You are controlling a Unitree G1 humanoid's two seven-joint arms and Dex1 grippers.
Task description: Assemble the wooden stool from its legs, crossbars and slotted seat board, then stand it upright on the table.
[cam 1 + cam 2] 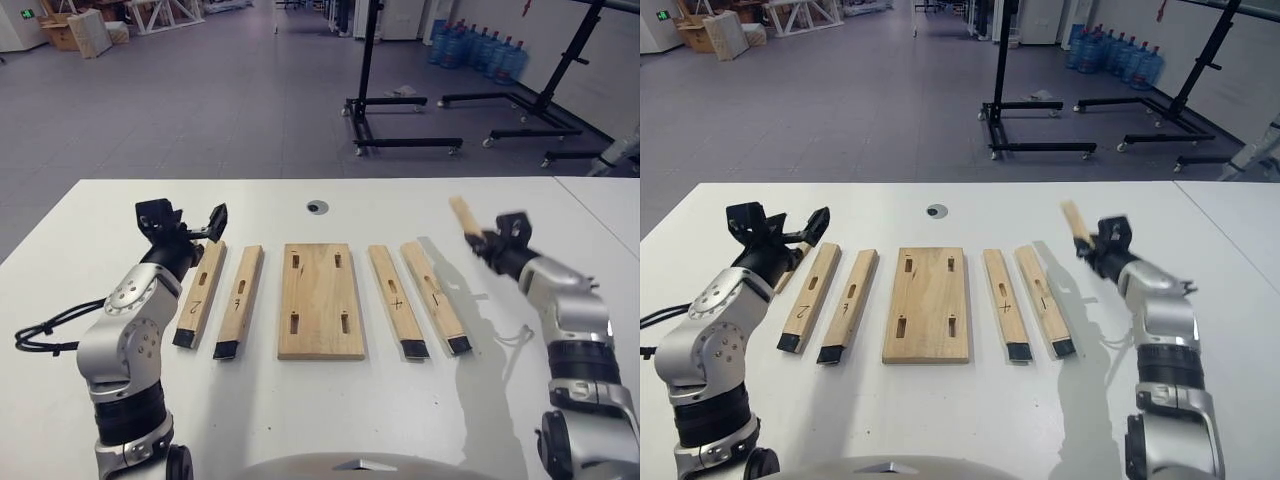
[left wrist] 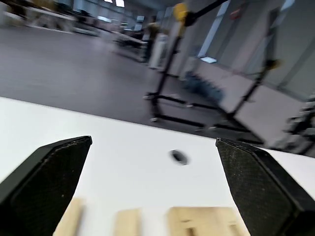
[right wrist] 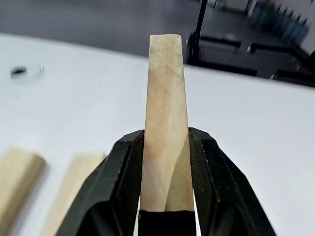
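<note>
Left eye view: on the white table [image 1: 300, 420], the slotted seat board [image 1: 320, 300] lies flat with two legs [image 1: 238, 300] on either side. They are parallel and slots-up, seemingly arranged so each part can be picked in turn. At their far ends, the left gripper [image 1: 186, 220] hovers over the outermost left leg [image 1: 201, 293], fingers spread wide and empty, apparently readied for a handover. The right gripper [image 3: 165, 140] is clamped on what looks like a wooden crossbar [image 3: 165, 98], raised clear of the table, likely for fitting into a leg slot. Beyond sit a grommet hole [image 1: 317, 207] and black floor stands [image 1: 400, 120].
</note>
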